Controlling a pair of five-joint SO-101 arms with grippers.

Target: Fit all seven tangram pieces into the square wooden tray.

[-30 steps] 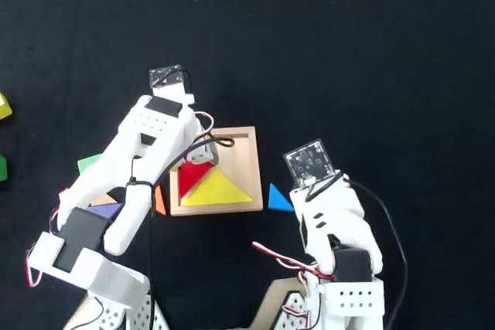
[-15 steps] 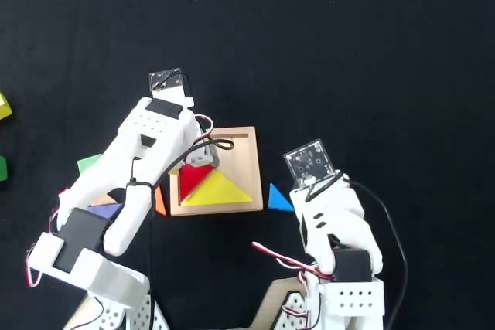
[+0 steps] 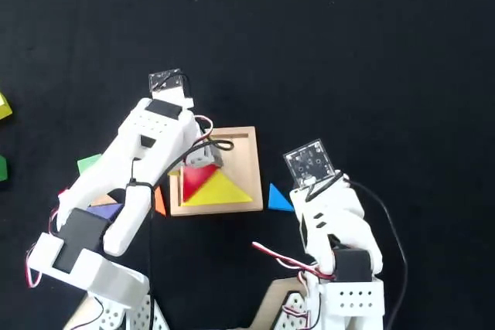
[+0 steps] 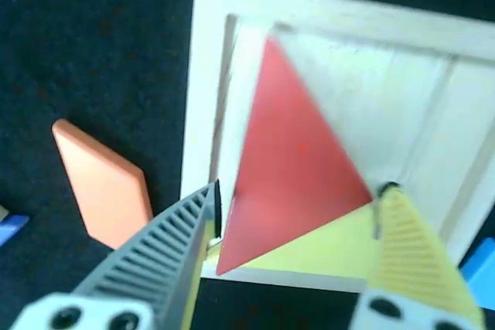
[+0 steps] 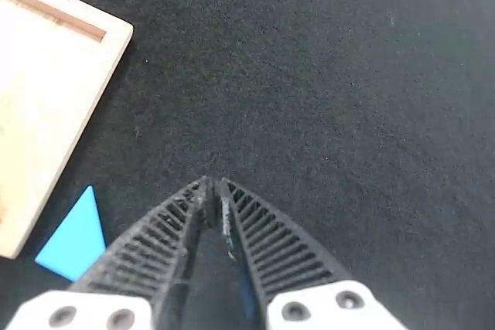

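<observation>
The square wooden tray lies mid-table. Inside it a yellow triangle sits along the near edge and a red triangle rests at the left, tilted, with one tip over the rim in the left wrist view. My left gripper straddles the red triangle, one fingertip against each side of it. A blue triangle lies on the cloth just right of the tray. My right gripper hangs shut over bare cloth beside the blue triangle.
An orange parallelogram lies against the tray's left side. A green piece and a purple piece sit partly under the left arm. Two more coloured pieces, yellow and green, lie at the table's far left edge.
My left gripper has opened wider around the red triangle. The right arm has kept still.
</observation>
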